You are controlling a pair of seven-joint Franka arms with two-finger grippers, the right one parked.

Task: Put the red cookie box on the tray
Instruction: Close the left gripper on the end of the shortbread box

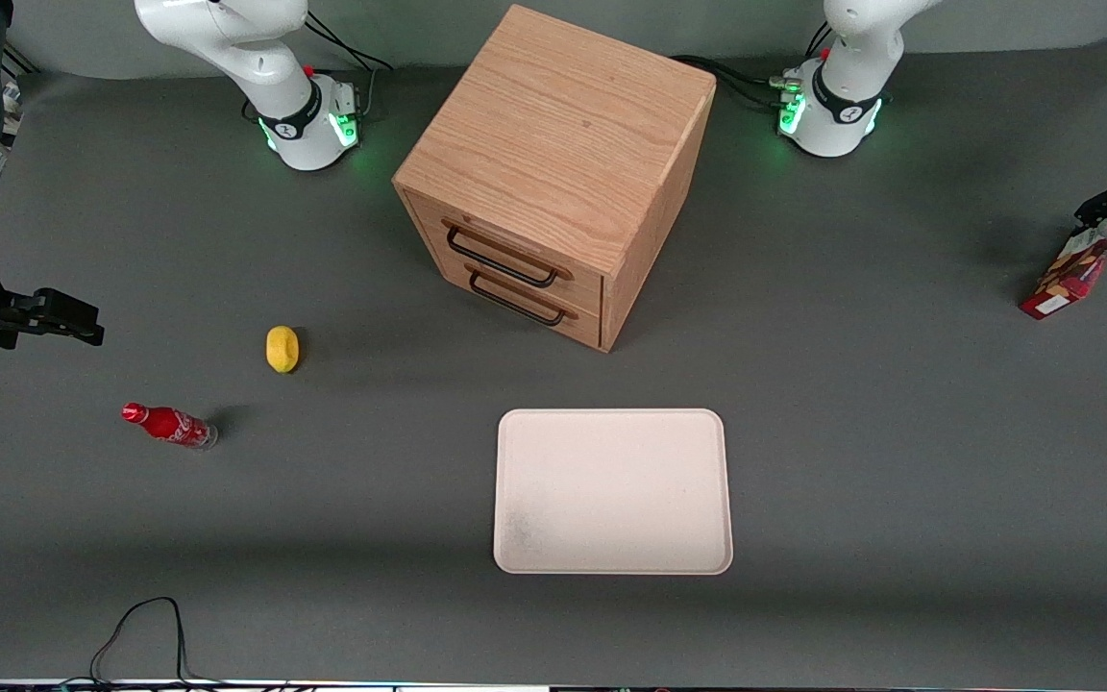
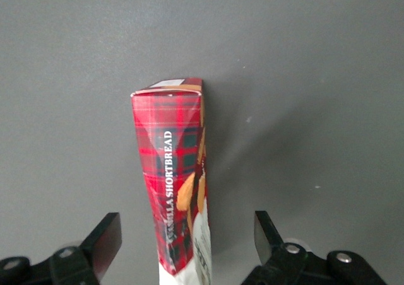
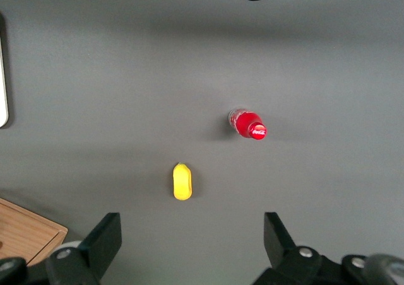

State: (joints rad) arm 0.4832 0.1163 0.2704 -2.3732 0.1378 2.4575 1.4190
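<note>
The red cookie box [image 1: 1068, 274], a slim dark-red tartan carton with cookie pictures and a white label end, lies flat on the grey table toward the working arm's end. My gripper [image 1: 1106, 231] is just above its far end. In the left wrist view the box [image 2: 173, 159] runs between the fingers of my gripper [image 2: 186, 231], which is open with a gap on each side of the box. The cream-white tray [image 1: 611, 490] lies flat and bare, nearer the front camera than the cabinet; its edge shows in the right wrist view [image 3: 2, 77].
A wooden two-drawer cabinet [image 1: 553, 144] stands mid-table. A yellow lemon [image 1: 282, 348] and a small red soda bottle [image 1: 169, 425] lie toward the parked arm's end. A black cable [image 1: 140, 625] loops at the front edge.
</note>
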